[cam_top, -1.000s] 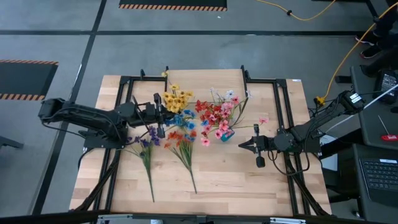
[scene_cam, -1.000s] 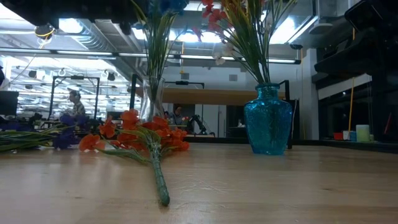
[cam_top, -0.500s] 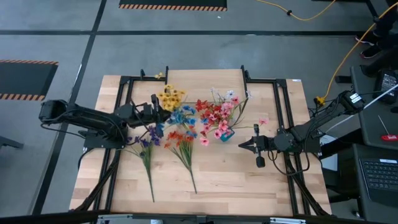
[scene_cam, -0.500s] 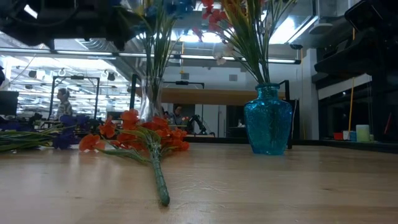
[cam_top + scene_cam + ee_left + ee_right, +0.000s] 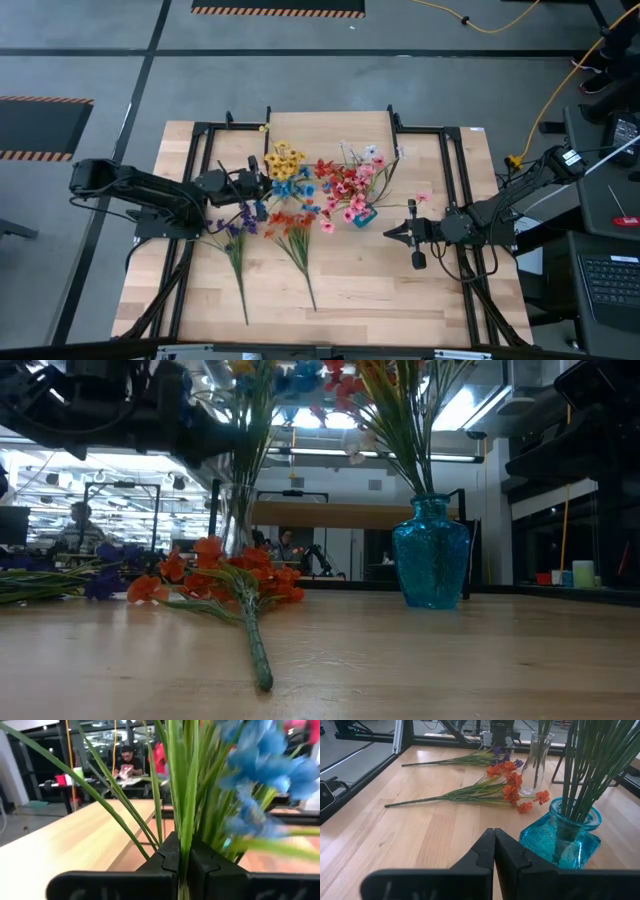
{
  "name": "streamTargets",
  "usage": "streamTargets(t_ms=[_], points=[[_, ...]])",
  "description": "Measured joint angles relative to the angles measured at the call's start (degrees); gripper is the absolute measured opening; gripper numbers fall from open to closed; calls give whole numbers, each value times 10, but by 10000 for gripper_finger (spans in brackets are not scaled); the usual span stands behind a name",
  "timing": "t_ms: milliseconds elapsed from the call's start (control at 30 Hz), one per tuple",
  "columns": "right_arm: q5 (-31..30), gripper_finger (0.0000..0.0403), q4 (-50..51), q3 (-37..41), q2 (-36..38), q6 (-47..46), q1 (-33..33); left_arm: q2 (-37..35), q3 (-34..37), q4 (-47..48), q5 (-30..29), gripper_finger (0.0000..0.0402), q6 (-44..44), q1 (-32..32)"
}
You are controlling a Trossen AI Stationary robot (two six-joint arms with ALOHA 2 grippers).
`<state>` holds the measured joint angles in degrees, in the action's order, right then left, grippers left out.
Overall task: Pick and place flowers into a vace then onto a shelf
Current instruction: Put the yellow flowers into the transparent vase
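My left gripper point(image 5: 262, 188) point(image 5: 182, 851) is shut on a spray of yellow and blue flowers point(image 5: 285, 170) that stands over a clear glass vase point(image 5: 240, 525) point(image 5: 538, 762). A blue glass vase point(image 5: 430, 555) point(image 5: 364, 216) holds red, pink and white flowers point(image 5: 348, 185). My right gripper point(image 5: 388, 232) point(image 5: 494, 834) is shut and hovers just to the right of the blue vase, touching nothing. An orange spray point(image 5: 290, 225) point(image 5: 235, 580) and a purple spray point(image 5: 235, 228) lie flat on the table. The shelf's plank point(image 5: 330, 514) shows behind the vases. My left gripper pinches the green stems point(image 5: 186, 835) of the yellow and blue spray between its two fingers, below the blossoms. The fingers come level from the table's left and lie across the stems. The spray stands upright, and its lower stems point(image 5: 243, 480) reach into the clear vase.
Black metal frames point(image 5: 200, 150) point(image 5: 450, 150) run along both sides of the table. The near part of the tabletop point(image 5: 380, 300) is bare wood. People sit in the room beyond the table point(image 5: 78, 525).
My left arm has come lower into the low view, still shut on the yellow and blue spray. The blossoms have swayed a little over the clear vase. My right gripper has kept still.
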<state>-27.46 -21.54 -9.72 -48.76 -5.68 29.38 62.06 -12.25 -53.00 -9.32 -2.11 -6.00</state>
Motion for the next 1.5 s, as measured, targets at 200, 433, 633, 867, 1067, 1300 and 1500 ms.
streamTargets(t_ms=[200,433,633,867,1067,1300,1500], points=[[0,14,1,0,0,0,0,44,0,-30,12,6,13,-23],[0,14,1,0,0,0,0,59,0,-39,19,16,24,-28],[0,14,2,0,0,-3,0,55,0,-36,14,28,23,-23],[0,14,15,0,0,-29,0,55,0,1,5,64,29,-23],[0,14,25,0,0,-45,0,55,0,6,4,108,44,-23],[0,14,26,0,0,-45,0,55,0,7,2,153,44,-22],[0,14,26,0,0,-45,0,17,0,67,11,168,44,-21]])
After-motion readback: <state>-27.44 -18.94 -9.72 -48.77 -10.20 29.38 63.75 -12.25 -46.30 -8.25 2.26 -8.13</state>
